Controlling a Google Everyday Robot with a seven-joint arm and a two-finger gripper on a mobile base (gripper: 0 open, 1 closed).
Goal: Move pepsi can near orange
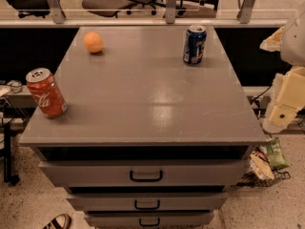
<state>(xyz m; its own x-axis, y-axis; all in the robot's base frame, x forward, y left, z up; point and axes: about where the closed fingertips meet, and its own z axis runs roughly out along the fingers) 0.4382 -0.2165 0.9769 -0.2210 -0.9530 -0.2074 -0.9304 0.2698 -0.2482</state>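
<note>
- We see a wide grey metal cabinet (143, 94) with a flat, slightly glossy top filling most of the view. Three drawers with dark handles (146, 175) face us below it.
- Beyond its far edge, at 12 o'clock, dark office chairs (107, 3) stand on a pale floor behind a railing.
- The robot's cream-coloured gripper (282, 109) hangs at about 3 o'clock from the middle of the top. It is past the cabinet's right edge and off the surface, touching nothing we can make out. It is wide open, and we see nothing held in it.
- A red Coca-Cola can with a silver lid (46, 93) stands at 8 o'clock, near the left front corner, tilted a little in our view.
- The dark blue pepsi can with a silver top (194, 44) stands upright at 1 o'clock, near the far right corner.
- The small round smooth orange (93, 42) sits at 11 o'clock, near the far left corner (well apart from the pepsi can, with bare grey top between them).
- On the floor at 4 o'clock, a wire basket (269, 175) holds snack packets.
- A shoe (56, 222) lies at 7 o'clock.
</note>
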